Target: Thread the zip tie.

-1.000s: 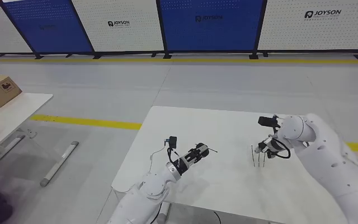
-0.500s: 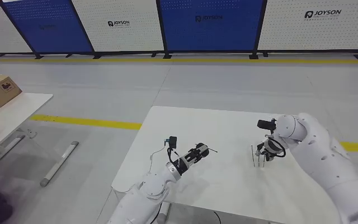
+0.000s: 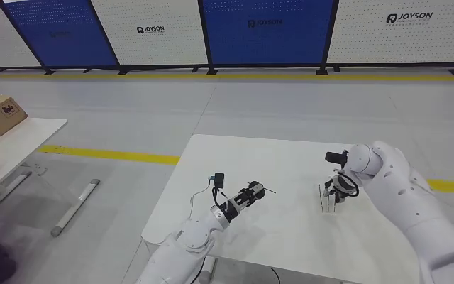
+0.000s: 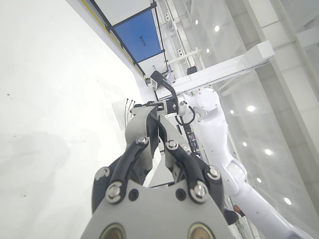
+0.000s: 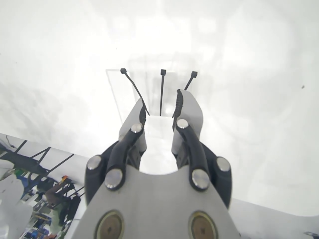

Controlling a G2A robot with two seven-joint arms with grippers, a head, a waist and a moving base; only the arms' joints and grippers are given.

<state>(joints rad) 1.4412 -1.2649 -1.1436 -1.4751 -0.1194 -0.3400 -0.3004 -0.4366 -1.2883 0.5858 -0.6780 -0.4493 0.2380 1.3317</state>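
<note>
The right hand (image 5: 160, 99) is open, its gap facing the middle thin black plastic zip tie (image 5: 162, 88), which stands upright in a clear plastic holder (image 5: 113, 85) on the white desk (image 5: 62, 38). I think this is the picking step; next the hand must close exactly on the strap. The left hand (image 3: 257, 189) is closed.

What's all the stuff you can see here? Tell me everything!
Zip ties in stand: three, black, upright in the clear stand.
Clear stand: one, see-through, on the table by the right gripper.
Held zip tie: one, black, sticking out of the left gripper.
Table: one, white, under both arms.
Cardboard box: one, brown, on a side table far off.
Wall panels: several, blue and white, along the back.
Left gripper: one, grey and black, shut.
Right gripper: one, grey and black, open, at the stand.
</note>
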